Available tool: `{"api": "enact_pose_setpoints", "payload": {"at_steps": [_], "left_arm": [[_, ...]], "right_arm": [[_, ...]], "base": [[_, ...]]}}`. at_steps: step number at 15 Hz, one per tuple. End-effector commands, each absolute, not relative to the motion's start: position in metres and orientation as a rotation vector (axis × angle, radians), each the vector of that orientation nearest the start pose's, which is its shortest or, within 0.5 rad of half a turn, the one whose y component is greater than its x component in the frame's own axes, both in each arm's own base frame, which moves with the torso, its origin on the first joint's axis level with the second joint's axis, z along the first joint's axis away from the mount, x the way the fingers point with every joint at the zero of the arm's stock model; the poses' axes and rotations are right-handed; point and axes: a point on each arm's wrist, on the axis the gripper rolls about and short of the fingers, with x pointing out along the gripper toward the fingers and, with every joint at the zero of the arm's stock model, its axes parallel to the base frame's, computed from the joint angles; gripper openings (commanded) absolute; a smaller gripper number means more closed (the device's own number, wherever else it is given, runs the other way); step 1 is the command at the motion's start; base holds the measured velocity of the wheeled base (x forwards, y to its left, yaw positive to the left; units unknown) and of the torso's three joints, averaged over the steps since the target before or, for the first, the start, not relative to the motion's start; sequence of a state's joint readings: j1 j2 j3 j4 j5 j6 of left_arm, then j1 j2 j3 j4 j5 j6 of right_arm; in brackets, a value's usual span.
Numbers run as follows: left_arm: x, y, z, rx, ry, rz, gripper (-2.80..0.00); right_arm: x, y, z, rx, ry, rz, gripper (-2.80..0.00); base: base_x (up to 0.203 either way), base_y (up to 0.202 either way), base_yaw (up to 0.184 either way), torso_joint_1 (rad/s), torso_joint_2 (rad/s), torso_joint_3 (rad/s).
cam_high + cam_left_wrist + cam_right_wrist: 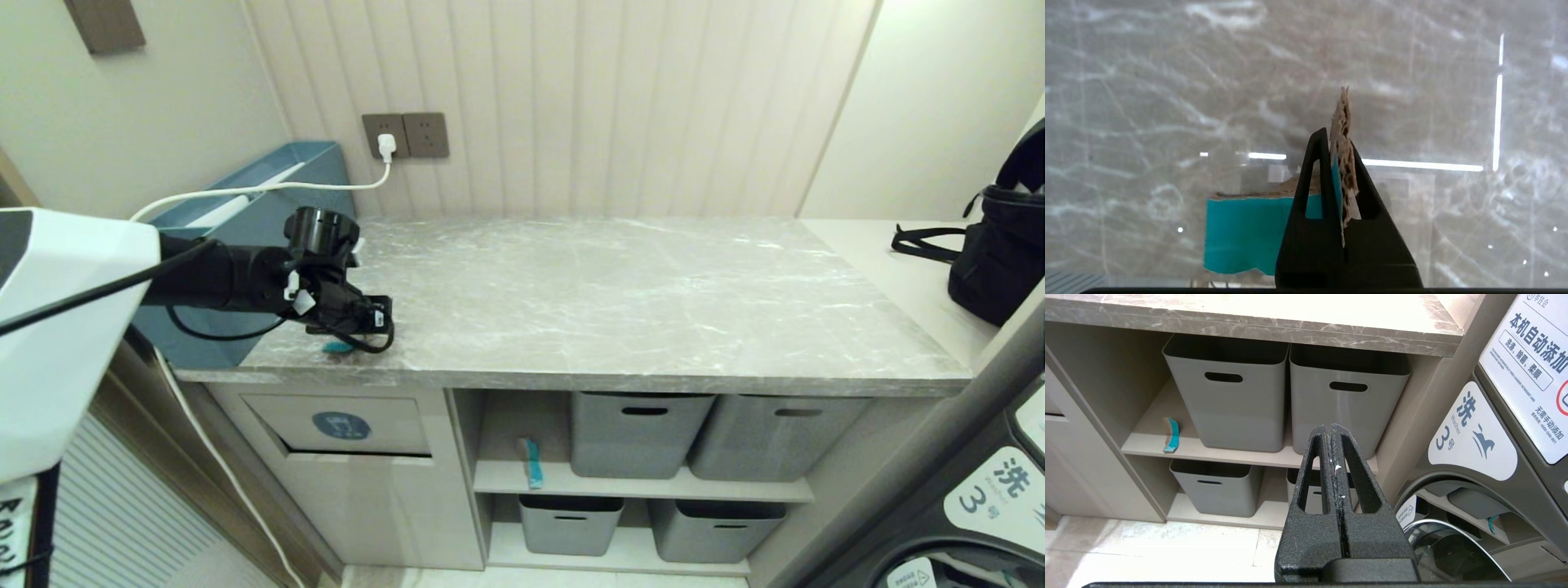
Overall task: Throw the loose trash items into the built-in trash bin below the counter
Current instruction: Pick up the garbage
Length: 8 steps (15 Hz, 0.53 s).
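Grey marble-look counter is seen spanning the cabinet top. A large teal box is set on its left end against the wall. A teal strip is seen at the front-left corner, near the front edge; whether it rests flat on the slab cannot be told. A black bag sits on the pale surface past the right end. Upper shelf carries two grey baskets and a second teal strip at its left end. Lower shelf carries two more baskets.
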<state>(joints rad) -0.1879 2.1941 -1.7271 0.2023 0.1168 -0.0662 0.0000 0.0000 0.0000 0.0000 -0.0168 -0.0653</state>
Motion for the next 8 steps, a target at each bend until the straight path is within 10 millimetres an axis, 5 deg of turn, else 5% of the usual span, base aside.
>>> {"api": "enact_pose_setpoints", "payload": {"at_steps": [1,8], "left_arm": [[0.433,-0.079,0.175,0.035,0.656,-0.043,-2.80],[0.409,-0.085,0.208,0.024,0.586,-0.070,-2.80]], "right_arm": [[-0.023,0.000,0.075,-0.066,0.002,-0.017,-2.80],[-0.023,0.000,0.075,-0.066,0.002,-0.017,-2.80]], "base": [[0.000,0.000,0.000,0.000,0.00,0.000],[0.000,0.000,0.000,0.000,0.00,0.000]]}}
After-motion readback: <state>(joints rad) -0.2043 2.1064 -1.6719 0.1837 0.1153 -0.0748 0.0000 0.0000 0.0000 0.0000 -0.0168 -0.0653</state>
